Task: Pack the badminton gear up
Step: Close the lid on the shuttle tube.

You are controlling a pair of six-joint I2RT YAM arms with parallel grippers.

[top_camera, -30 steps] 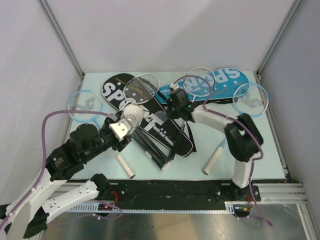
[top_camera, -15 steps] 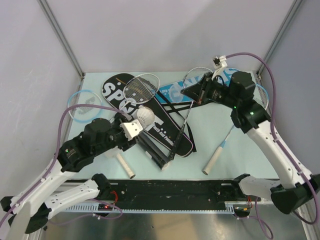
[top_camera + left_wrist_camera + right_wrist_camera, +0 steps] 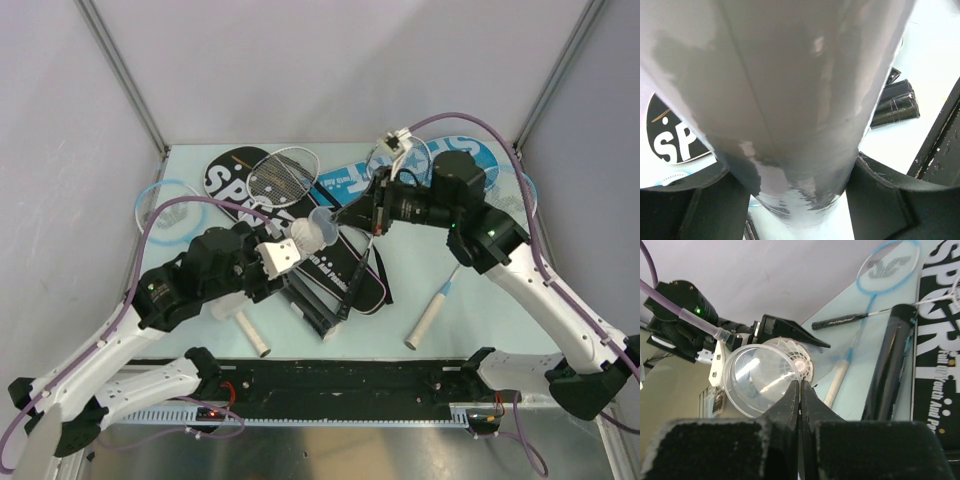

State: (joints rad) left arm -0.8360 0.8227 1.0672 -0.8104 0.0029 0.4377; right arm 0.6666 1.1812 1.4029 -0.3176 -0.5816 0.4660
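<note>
My left gripper (image 3: 292,248) is shut on a long white tube (image 3: 790,100), which fills the left wrist view between the black fingers (image 3: 885,195). A white shuttlecock (image 3: 801,354) sits at the tube's raised end. My right gripper (image 3: 800,385) is shut, its tips pinching the rim of a clear cap (image 3: 757,380), which it holds mouth-on against the shuttlecock above the black "SPORT" cover (image 3: 230,180). In the top view the right gripper (image 3: 350,215) and the clear cap (image 3: 322,232) meet the left gripper mid-table. A silver racket (image 3: 283,172) lies on the black cover.
A blue cover (image 3: 340,183) lies at the back under my right arm. A light-blue racket (image 3: 165,205) rests at the left. A black tube (image 3: 310,300) lies below the left gripper. White racket handles (image 3: 425,322) lie near the front edge. Walls close in on three sides.
My right arm has swung up off the table and come left to meet the tube's end. My left arm has carried the tube with its shuttlecock rightward and lower.
</note>
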